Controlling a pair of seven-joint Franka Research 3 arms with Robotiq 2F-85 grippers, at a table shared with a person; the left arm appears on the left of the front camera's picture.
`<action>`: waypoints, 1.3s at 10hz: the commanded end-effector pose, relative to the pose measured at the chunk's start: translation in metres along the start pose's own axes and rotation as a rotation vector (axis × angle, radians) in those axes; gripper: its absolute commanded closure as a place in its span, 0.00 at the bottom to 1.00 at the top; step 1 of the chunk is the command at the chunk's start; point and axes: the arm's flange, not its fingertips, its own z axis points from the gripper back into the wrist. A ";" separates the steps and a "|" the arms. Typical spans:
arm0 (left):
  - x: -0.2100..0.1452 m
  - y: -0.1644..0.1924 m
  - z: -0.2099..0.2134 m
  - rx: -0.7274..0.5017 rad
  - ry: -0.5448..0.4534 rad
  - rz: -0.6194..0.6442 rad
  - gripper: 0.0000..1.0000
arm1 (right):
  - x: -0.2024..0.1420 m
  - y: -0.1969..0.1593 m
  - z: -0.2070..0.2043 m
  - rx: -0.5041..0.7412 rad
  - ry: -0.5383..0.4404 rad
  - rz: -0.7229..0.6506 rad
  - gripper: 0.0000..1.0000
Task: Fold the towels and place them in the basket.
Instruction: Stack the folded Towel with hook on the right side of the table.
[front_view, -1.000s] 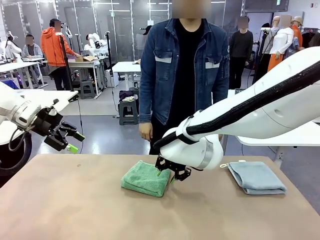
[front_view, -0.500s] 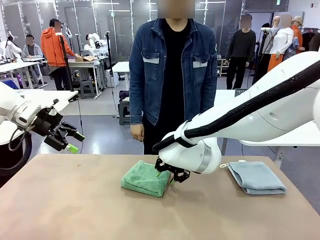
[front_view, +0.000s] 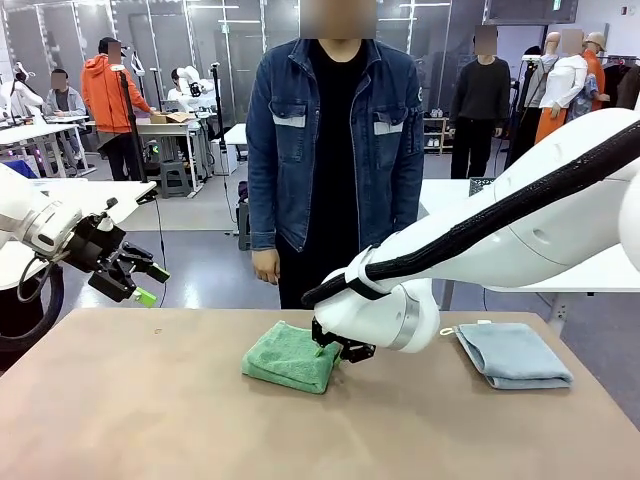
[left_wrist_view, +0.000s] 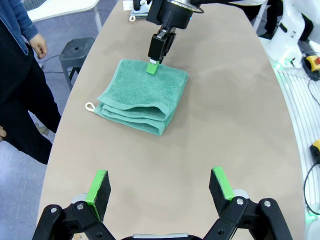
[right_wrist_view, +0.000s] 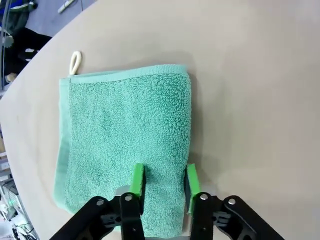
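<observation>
The right pincer (right_wrist_view: 161, 182) sits low over the green towel (front_view: 290, 356), its two green pads drawn close together astride the towel's folded right-hand edge, with terry showing between them. It looks to be pinching that fold, though whether the grip has fully taken cannot be told for sure. Seen from the left wrist, one pad presses down onto the towel's top near that edge.

The green towel lies on the desk (front_view: 150, 420) already folded into a thick square of several layers, its small hanging loop poking out at one corner. To the right of it, well apart, the blue-grey towel (front_view: 512, 354) also lies folded flat on the desk. A person (front_view: 335, 150) stands beyond the green towel at the far side, arms hanging.

The left pincer (front_view: 140, 280) hovers in the air well to the left of the green towel, pads spread wide and holding nothing.

By my judgement the folding is done for both towels; carrying each to the basket remains, beginning with the green one.
</observation>
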 end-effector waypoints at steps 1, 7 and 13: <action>0.000 0.000 0.000 -0.001 0.003 0.002 0.00 | -0.001 -0.005 -0.001 0.017 -0.014 0.014 0.76; 0.000 0.000 0.000 -0.001 0.003 0.002 0.00 | -0.001 0.001 -0.001 -0.004 -0.002 0.018 1.00; 0.000 0.000 0.000 -0.001 0.003 0.002 0.00 | -0.001 -0.001 0.009 0.042 -0.031 0.083 0.95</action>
